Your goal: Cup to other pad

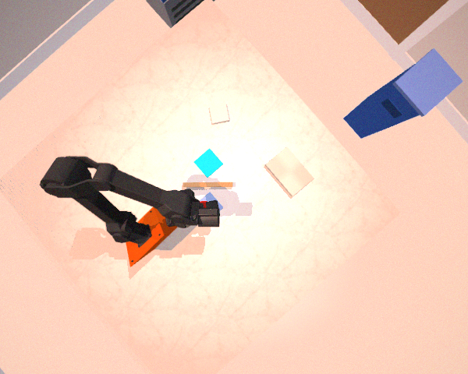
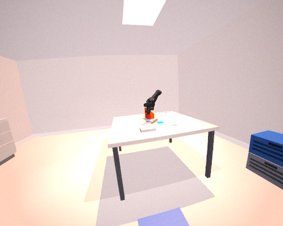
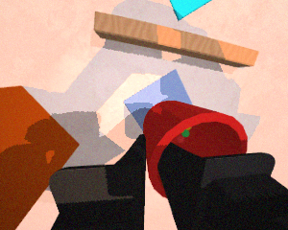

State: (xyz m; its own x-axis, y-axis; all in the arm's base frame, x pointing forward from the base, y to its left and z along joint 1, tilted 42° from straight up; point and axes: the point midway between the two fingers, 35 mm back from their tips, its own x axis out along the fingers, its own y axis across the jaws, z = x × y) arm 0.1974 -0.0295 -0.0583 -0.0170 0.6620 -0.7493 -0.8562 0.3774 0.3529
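The red cup [image 1: 203, 203] [image 2: 148, 116] [image 3: 171, 113] is off the table, above and partly in front of the blue pad [image 1: 210, 196] [image 2: 148, 121] [image 3: 149, 93]. My gripper [image 3: 147, 138] is shut on its wall, one finger inside the cup and one outside. The cup looks tilted in the wrist view, its mouth toward the camera. A green marble [image 3: 185, 133] and a bit of orange show inside; the finger and rim hide the rest. The cyan pad [image 1: 208, 163] [image 2: 160, 122] [image 3: 189, 6] is bare, on the far side of the wooden bar.
The wooden bar [image 1: 207, 185] [image 2: 154, 120] [image 3: 168, 36] lies between the two pads. A large pale block [image 1: 289, 173] [image 2: 147, 129] and a small white block [image 1: 219, 114] [image 2: 173, 125] lie beyond it. The orange base [image 1: 147, 235] [image 3: 26, 125] stands close by.
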